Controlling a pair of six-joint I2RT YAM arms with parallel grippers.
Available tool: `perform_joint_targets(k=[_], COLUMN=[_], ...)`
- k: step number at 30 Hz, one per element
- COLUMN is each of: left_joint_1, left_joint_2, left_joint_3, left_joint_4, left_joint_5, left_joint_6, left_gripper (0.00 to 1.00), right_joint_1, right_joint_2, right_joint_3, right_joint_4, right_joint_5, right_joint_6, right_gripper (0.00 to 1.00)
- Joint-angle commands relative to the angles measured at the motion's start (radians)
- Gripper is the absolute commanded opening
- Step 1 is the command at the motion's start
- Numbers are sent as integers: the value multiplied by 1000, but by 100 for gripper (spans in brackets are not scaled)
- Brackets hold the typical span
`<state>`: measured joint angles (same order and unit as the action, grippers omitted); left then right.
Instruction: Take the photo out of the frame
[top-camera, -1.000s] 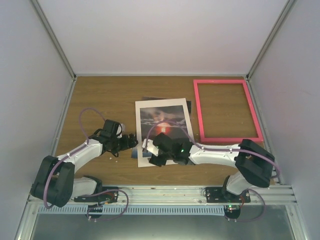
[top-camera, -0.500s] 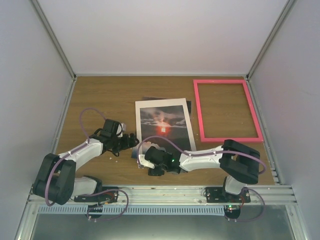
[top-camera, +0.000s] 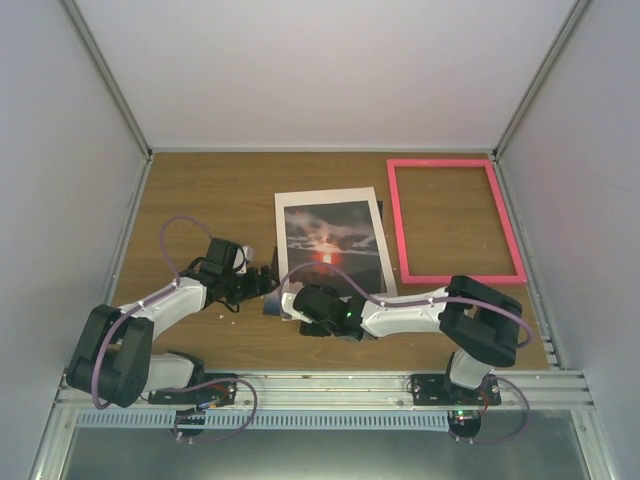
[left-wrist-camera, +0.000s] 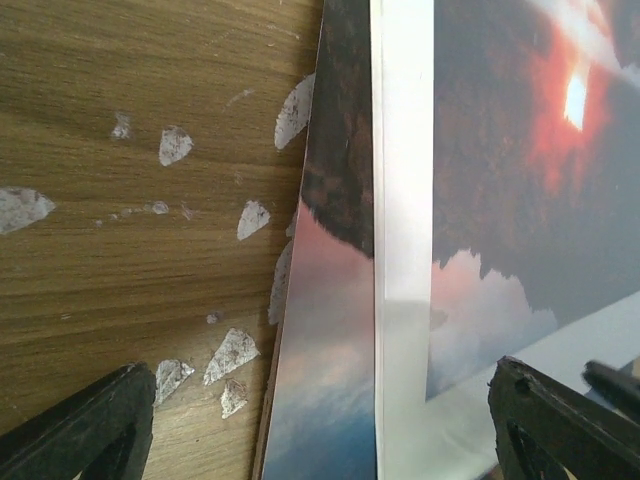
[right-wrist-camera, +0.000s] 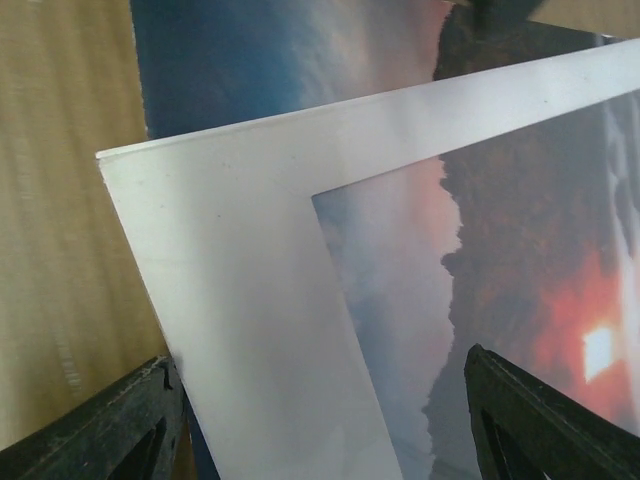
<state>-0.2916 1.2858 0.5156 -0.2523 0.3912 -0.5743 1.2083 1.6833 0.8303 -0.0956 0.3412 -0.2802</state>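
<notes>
Photo (top-camera: 330, 243) is laid under a white mat (top-camera: 327, 194) at mid-worktop. At their near left corner, the right gripper (top-camera: 291, 304) is shown by its wrist view with jaws spread about the mat's corner; the left gripper (top-camera: 268, 284), jaws also spread, is set over a photo strip exposed beside the mat. Toward the far right corner, the frame (top-camera: 397, 220) is seen only from above.
</notes>
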Motion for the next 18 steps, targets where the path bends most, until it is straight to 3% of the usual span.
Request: perform_joint_targets(k=[1,18], left_joint_1=[2,0], left_joint_2=[15,7], left_joint_3=[-22,-34], left_joint_4=[18,34], left_joint_5=[20,46], left_joint_6=[4,-1], left_gripper=[90,83], right_joint_1=[-44,-150], right_joint_2=[-39,-38], right_joint_3=[-12,-25], right_joint_4=[46,40], right_joint_5=[47,-7], right_joint_6=[16,68], right_gripper=[77,77])
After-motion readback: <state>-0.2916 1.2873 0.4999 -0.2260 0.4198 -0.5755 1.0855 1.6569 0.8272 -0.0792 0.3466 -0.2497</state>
